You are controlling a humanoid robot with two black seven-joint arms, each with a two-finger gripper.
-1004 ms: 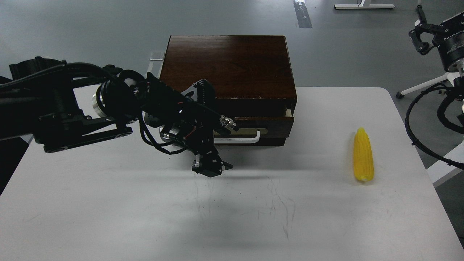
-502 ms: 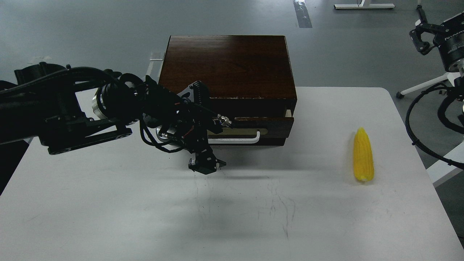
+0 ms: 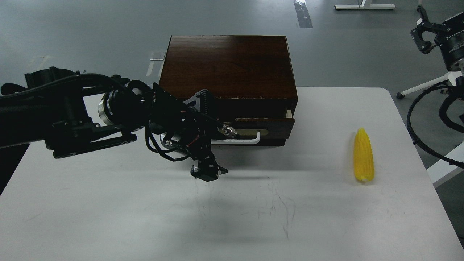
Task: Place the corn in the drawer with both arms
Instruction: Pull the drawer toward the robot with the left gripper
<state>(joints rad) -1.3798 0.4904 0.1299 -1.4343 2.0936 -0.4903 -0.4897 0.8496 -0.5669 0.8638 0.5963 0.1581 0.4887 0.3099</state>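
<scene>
The corn point(image 3: 363, 160) lies on the white table at the right, pointed end away from me. The dark brown box point(image 3: 226, 65) stands at the table's back. Its drawer point(image 3: 268, 125) is pulled out a little, showing a pale inner side at the right. My left gripper point(image 3: 212, 136) is at the left end of the white handle point(image 3: 243, 140). Its fingers are spread in the air in front of the drawer, well above the table. Whether it touches the handle is hidden. My right gripper point(image 3: 423, 34) is raised off the table at the far right, far from the corn.
The white table point(image 3: 232, 217) has scuff marks in its middle. Its right edge runs close past the corn. Black cables point(image 3: 417, 127) hang beside the table's right side. A white stand leg point(image 3: 420, 87) is on the floor behind.
My left arm has moved down slightly. The drawer and the corn have not moved. My right gripper has not moved.
</scene>
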